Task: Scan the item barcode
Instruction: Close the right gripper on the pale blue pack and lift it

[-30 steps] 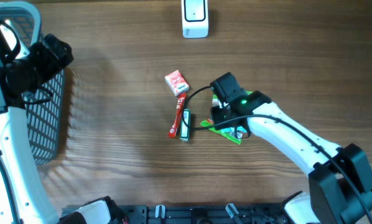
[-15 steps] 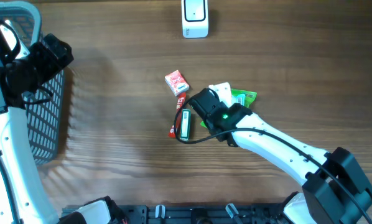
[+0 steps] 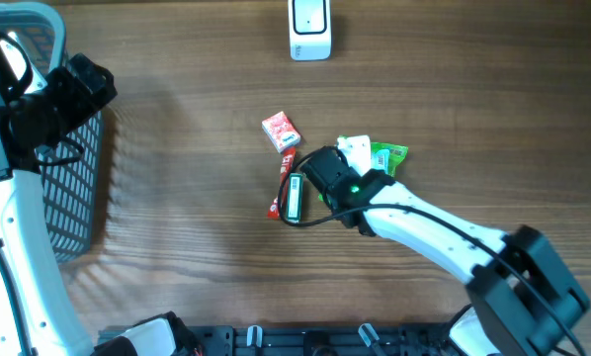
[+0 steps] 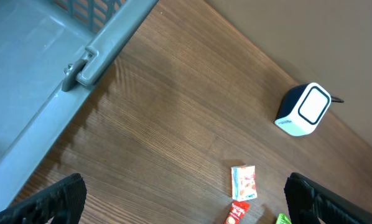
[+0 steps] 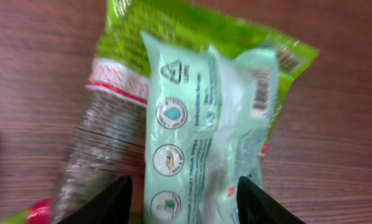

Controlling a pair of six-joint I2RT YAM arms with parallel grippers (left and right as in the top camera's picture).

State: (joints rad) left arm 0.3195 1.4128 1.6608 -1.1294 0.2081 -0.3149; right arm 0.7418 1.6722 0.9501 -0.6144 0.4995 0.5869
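Wipes pack (image 5: 192, 124), pale mint with printed icons, lies in the middle of the table (image 3: 177, 119), on top of a green packet (image 3: 392, 154) and against a clear wrapper (image 5: 99, 137). The right gripper (image 5: 186, 202) straddles one end of it, jaws partly apart with a finger along each long edge. I cannot tell whether they press on the pack or only flank it.

Its barcode (image 5: 260, 93) sits on the upward face, near the right edge. A good grasp pinches the mint pack alone, leaves the packet beneath, and keeps the fingers off the barcode strip. The lift should then turn that face toward the scanner (image 3: 309, 28), which stands at the far edge, well apart. The soft film will likely sag, so a hold nearer the middle seems wiser than one at the tip.

Just left of the pile lie a green-and-black bar (image 3: 295, 198), a red stick (image 3: 281, 193) and a small red box (image 3: 281, 131), close to the way out but not blocking it. The left gripper (image 4: 186, 208), wide apart and empty, hangs over the grey basket (image 3: 78, 198) at the left.
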